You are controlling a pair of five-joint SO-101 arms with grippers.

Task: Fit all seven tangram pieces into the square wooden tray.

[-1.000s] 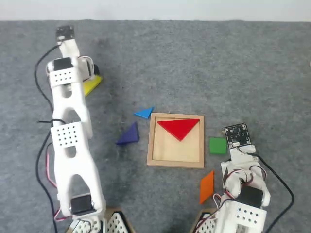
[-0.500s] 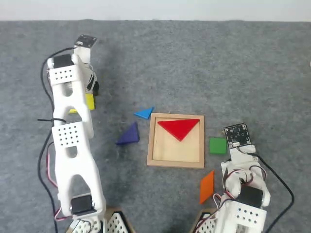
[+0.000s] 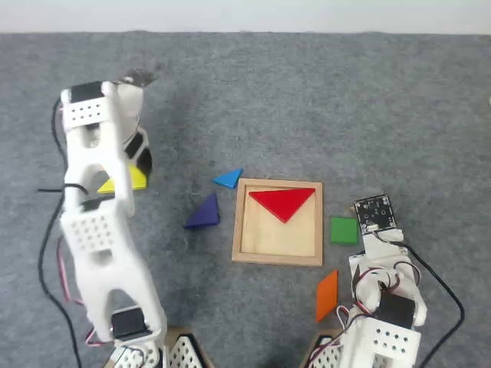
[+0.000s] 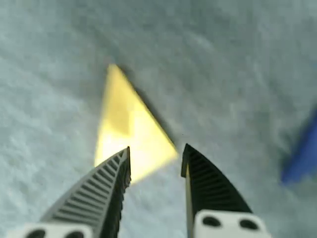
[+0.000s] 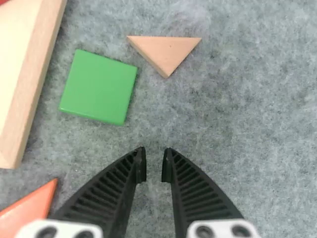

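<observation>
The left tool (image 4: 156, 153) is seen with its fingers set moderately apart, and the yellow triangle (image 4: 121, 119) is laid flat just beyond them; a dark shadow is cast along one edge of that piece. This tool and the triangle are placed at the left part of the grey counter (image 3: 345, 107), well apart from the square wooden tray (image 3: 278, 257). The right tool (image 5: 153, 153) is kept at a narrow gap with nothing between its fingers, low over the counter at the near right. Just beyond its fingertips the green square (image 5: 98, 87) is laid flat, just right of the tray and not touching its rim. A tan triangle (image 5: 166, 49) is found near the green square, apart from it. The orange piece (image 3: 327, 294) is laid nearer than the green square, off the tray's near right corner. Inside the tray, the red triangle (image 3: 282, 201) is set with its long edge along the far wall and its apex pointed to the near side. A light blue triangle (image 3: 228, 179) is placed just off the tray's far left corner, and a dark blue triangle (image 3: 204, 212) is laid to the tray's left, apart from it.
</observation>
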